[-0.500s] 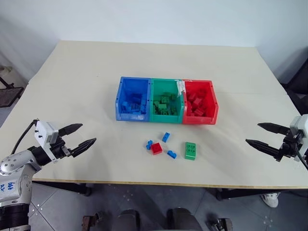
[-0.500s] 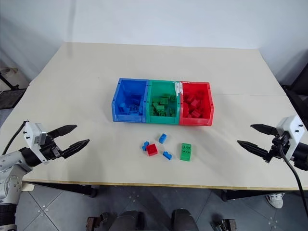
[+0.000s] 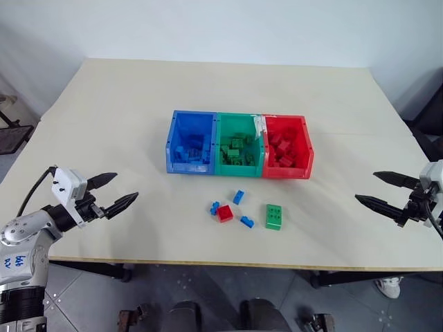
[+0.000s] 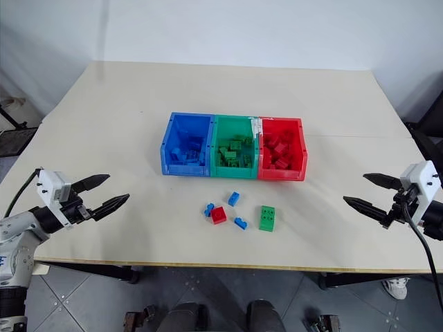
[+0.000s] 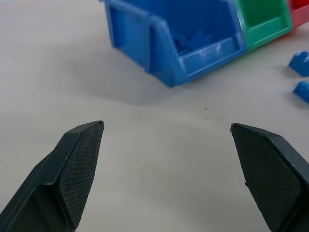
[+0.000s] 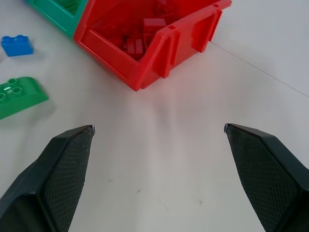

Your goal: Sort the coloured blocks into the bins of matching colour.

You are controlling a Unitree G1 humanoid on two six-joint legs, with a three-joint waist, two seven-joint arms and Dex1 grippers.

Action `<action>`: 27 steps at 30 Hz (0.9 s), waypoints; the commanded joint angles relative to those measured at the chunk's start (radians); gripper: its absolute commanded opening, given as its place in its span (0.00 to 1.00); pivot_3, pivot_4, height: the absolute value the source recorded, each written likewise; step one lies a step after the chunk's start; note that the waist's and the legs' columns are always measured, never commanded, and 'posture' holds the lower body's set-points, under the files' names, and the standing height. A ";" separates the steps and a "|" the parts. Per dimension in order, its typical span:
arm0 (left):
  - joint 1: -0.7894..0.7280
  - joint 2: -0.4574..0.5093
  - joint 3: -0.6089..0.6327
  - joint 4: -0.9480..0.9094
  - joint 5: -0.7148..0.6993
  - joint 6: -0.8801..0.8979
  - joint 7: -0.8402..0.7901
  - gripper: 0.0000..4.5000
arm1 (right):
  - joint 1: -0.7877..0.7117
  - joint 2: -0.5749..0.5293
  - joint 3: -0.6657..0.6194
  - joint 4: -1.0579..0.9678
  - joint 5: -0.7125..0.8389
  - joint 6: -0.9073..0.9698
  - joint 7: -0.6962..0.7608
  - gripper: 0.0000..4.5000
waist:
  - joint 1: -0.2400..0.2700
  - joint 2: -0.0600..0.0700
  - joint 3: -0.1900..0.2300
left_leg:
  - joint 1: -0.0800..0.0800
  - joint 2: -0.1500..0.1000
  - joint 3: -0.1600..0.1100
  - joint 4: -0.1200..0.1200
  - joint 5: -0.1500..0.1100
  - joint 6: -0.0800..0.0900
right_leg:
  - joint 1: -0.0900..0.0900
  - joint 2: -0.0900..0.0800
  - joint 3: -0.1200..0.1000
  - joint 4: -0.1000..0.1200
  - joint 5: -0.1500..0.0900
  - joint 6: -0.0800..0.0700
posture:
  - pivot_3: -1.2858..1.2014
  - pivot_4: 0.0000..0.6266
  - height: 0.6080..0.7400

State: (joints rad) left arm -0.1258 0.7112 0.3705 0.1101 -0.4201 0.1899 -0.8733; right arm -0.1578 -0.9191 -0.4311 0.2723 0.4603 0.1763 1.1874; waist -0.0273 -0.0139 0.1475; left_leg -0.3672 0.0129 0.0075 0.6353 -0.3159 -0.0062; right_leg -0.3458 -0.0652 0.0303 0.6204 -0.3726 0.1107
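Three joined bins sit on one table: one blue bin, one green bin, one red bin. Five loose bricks lie in front: three small blue bricks, one red brick, one green brick.

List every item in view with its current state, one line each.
left gripper: fingers open, empty, above the table.
right gripper: fingers open, empty.
blue bin: open-topped, blue bricks inside.
green bin: open-topped, green bricks inside.
red bin: open-topped, red bricks inside.
three blue bricks: loose on table.
red brick: loose, unsorted.
green brick: loose, studs up.
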 commanded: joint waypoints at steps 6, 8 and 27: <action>-0.073 -0.026 -0.127 -0.102 -0.032 0.100 -0.043 0.99 | 0.095 0.084 -0.042 -0.336 0.065 0.158 -0.206 1.00 | 0.005 0.000 0.000 | -0.001 0.000 -0.001 0.000 0.000 0.000 | -0.001 0.000 0.000 0.002 0.000 0.000 | 0.52 0.24 1.00; -0.099 -0.045 -0.188 -0.108 -0.014 0.102 -0.064 0.99 | 0.179 0.097 -0.073 -0.494 0.108 0.255 -0.264 1.00 | 0.014 0.001 -0.001 | -0.001 0.000 -0.002 0.000 0.000 0.000 | -0.001 0.000 0.000 0.002 0.000 0.000 | 0.52 0.24 1.00; -0.150 -0.015 -0.259 0.119 0.000 -0.244 -0.431 0.99 | 0.473 0.061 -0.089 -1.071 0.250 0.629 -0.488 1.00 | 0.019 -0.001 -0.002 | -0.001 0.000 -0.001 0.001 -0.001 0.001 | 0.001 0.001 0.001 -0.002 0.000 0.000 | 0.52 0.24 1.00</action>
State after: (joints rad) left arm -0.2893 0.6812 0.0798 0.2516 -0.3887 -0.0306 -1.2650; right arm 0.3502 -0.8307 -0.5586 -0.7739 0.7129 0.7875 0.7234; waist -0.0082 -0.0148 0.1457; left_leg -0.3679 0.0128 0.0063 0.6361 -0.3171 -0.0046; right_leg -0.3446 -0.0640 0.0320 0.6180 -0.3725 0.1110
